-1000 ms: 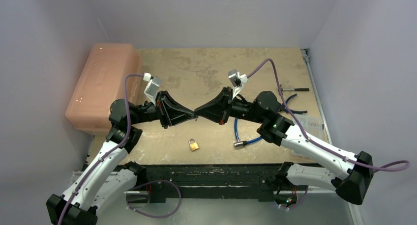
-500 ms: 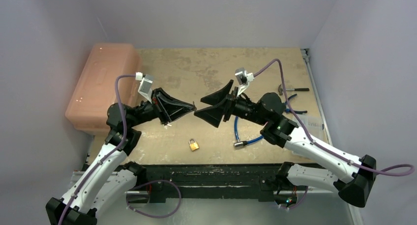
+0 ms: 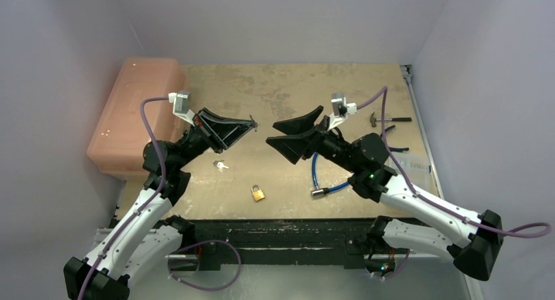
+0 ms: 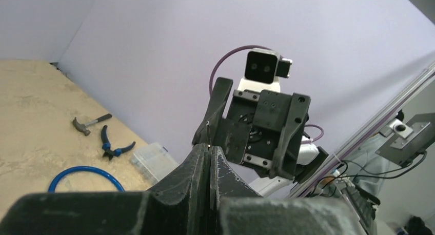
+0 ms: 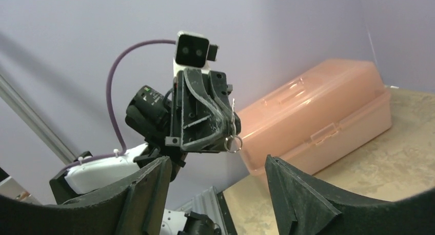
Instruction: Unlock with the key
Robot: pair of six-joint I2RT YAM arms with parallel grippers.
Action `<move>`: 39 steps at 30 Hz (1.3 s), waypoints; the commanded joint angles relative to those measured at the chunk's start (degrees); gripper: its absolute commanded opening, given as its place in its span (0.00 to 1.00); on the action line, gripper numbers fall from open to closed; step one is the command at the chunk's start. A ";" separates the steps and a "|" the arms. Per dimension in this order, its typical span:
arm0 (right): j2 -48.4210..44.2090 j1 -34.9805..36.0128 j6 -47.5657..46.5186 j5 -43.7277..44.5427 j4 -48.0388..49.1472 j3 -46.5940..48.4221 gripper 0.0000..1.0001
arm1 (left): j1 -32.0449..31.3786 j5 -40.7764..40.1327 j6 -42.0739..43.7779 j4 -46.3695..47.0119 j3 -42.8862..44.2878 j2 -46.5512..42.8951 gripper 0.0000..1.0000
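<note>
1. Key [image 5: 234, 119], its ring dangling, is pinched in the left gripper [image 3: 251, 123], whose jaws are pressed together on it, raised above the table.
2. The right gripper [image 3: 270, 133], at its 3 o'clock, has its jaws apart and holds nothing, likely about to take the key.
3. The padlock [image 3: 258, 193] lies on the table at 6 o'clock.
</note>
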 commanded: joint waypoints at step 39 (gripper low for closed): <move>13.16 0.02 5.96 -5.15 15.20 8.97 0.31 | -0.18 -1.97 -9.50 17.09 -2.62 1.83 0.00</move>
